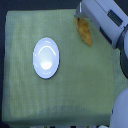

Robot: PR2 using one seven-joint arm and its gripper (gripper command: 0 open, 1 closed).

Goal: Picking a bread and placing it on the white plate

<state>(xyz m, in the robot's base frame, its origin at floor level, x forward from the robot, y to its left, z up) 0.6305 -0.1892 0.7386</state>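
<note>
Lying on the green cloth [60,100], the bread [85,33] is well apart from the white plate [46,58]. The claw [79,14] sits at the bread's top end; too blurry to tell its grip. No writing shows.

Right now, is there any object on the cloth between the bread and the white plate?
Nothing visible. Only bare green cloth lies between the bread and the white plate. The end effector is at the bread's upper end.
</note>
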